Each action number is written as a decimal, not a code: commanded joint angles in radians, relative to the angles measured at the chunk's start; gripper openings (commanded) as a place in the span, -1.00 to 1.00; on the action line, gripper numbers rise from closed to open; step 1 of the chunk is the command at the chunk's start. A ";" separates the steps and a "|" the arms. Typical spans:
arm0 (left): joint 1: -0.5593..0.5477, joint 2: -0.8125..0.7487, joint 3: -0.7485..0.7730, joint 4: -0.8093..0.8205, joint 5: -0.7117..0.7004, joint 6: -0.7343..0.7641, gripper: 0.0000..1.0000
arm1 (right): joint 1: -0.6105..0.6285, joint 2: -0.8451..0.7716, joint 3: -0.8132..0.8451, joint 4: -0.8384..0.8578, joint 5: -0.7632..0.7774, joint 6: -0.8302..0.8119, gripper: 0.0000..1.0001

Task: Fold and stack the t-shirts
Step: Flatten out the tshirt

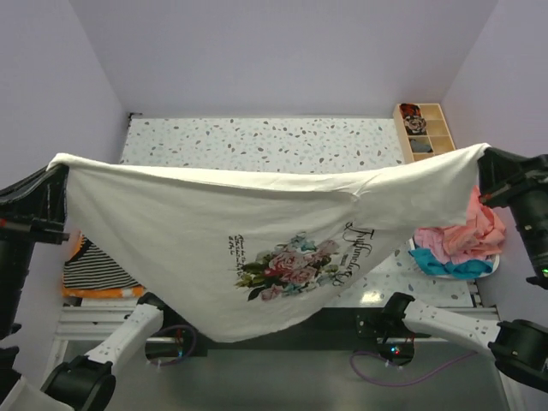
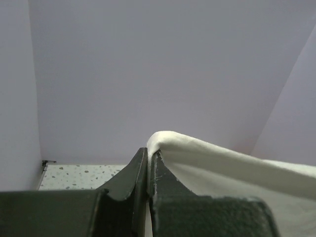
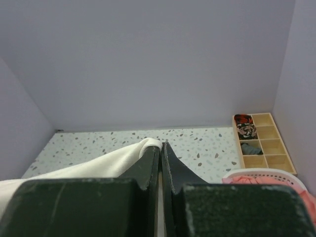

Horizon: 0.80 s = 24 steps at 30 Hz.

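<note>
Tee (image 1: 214, 214) spans L-R above table (image 1: 257, 141); tray (image 1: 438, 127) far-right corner.

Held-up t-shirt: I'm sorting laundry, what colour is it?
Cream t-shirt with a pink-rose print, clearest in top external view.

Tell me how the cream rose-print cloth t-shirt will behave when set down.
Probably very floppy: the cream rose-print t-shirt sags deeply between the left gripper and right gripper. Likely light: pinched corners alone hold it.

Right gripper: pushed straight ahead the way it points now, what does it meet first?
The way looks free: beyond the cream t-shirt pinched in the right gripper, only speckled table and then the back wall; depth unclear.
</note>
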<state>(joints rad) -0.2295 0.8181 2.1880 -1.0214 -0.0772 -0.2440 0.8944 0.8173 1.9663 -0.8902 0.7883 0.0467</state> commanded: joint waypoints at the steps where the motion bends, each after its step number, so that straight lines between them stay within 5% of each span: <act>1: -0.001 0.043 -0.209 0.090 -0.087 -0.006 -1.00 | -0.005 0.089 -0.096 0.114 0.028 -0.105 -1.00; 10: 0.004 0.274 -0.614 0.443 -0.307 0.020 -1.00 | -0.018 0.267 -0.403 0.552 0.164 -0.278 -0.99; 15: 0.041 0.455 -0.740 0.665 -0.312 0.020 -1.00 | -0.285 0.518 -0.468 0.634 -0.049 -0.116 -1.00; 19: 0.113 0.662 -0.774 0.817 -0.231 0.000 -1.00 | -0.426 0.799 -0.384 0.650 -0.161 -0.026 -1.00; 24: 0.194 0.954 -0.654 0.886 -0.113 -0.014 -1.00 | -0.548 1.155 -0.060 0.579 -0.273 0.030 -1.00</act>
<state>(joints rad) -0.0971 1.6180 1.4292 -0.2993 -0.2760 -0.2451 0.4221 1.8420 1.6962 -0.3248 0.6277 -0.0124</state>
